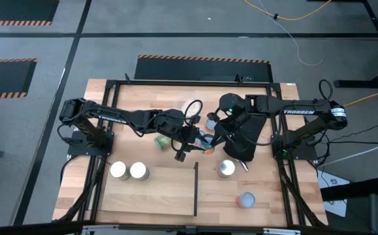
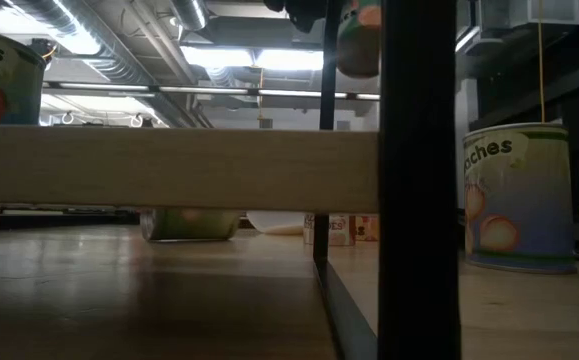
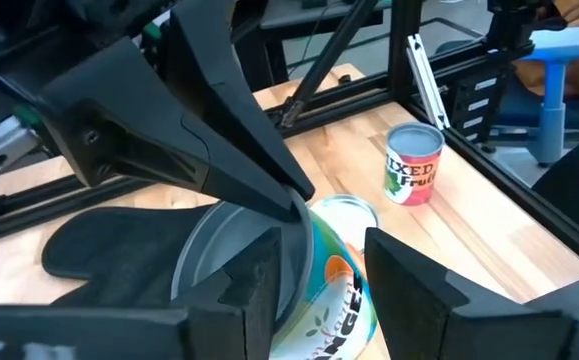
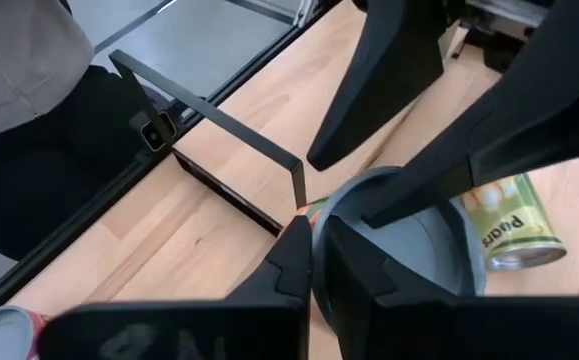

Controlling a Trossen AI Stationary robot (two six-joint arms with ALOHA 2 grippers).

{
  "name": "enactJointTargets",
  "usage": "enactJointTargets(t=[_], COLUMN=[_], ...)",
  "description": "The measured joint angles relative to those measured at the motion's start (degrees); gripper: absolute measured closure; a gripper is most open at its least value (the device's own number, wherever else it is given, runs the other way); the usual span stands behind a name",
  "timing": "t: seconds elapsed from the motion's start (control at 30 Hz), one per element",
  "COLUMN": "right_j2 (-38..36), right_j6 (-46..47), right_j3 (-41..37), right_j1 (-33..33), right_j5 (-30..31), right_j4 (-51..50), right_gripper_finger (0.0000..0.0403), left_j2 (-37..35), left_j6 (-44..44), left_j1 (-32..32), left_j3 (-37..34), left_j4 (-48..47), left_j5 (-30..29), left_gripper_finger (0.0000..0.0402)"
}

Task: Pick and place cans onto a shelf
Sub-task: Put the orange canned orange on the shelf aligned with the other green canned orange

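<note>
Handover mid-table, beyond the light-wood shelf (image 1: 156, 192): right tool (image 4: 314, 262) pinched shut on the rim of a short silvery can with an orange label (image 3: 319, 275); left tool (image 3: 319, 290) open, straddling it. Risk: thin rim grip slips, can drops.

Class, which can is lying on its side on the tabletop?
The green-labelled can, lying beside the left arm; the four cans nearer the front edge stand upright, round tops showing.

Seven visible cans (image 1: 226, 168), one shelf (image 1: 156, 196)
</note>
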Motion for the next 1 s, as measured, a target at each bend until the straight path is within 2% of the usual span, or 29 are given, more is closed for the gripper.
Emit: enactJointTargets(t=[0.23,0.67,1.0], right_j2=[0.00,-0.02,-0.02], right_j6=[0.01,-0.24,-0.15], right_j3=[-0.02,-0.02,-0.02], right_j1=[0.00,-0.07,-0.04], right_j5=[-0.32,0.22,0.21], right_j4=[1.52,2.17,2.09], right_gripper_finger=[0.0382,0.0374,0.0373], left_j2=[0.00,0.02,0.04], left_j6=[-0.09,-0.58,-0.57], left_j1=[0.00,0.68,0.68], left_j3=[0.00,0.00,-0.04], left_j4=[-0.15,-0.35,-0.41], left_j5=[-0.13,0.28,0.01], left_gripper_finger=[0.0290,0.0389,0.0397])
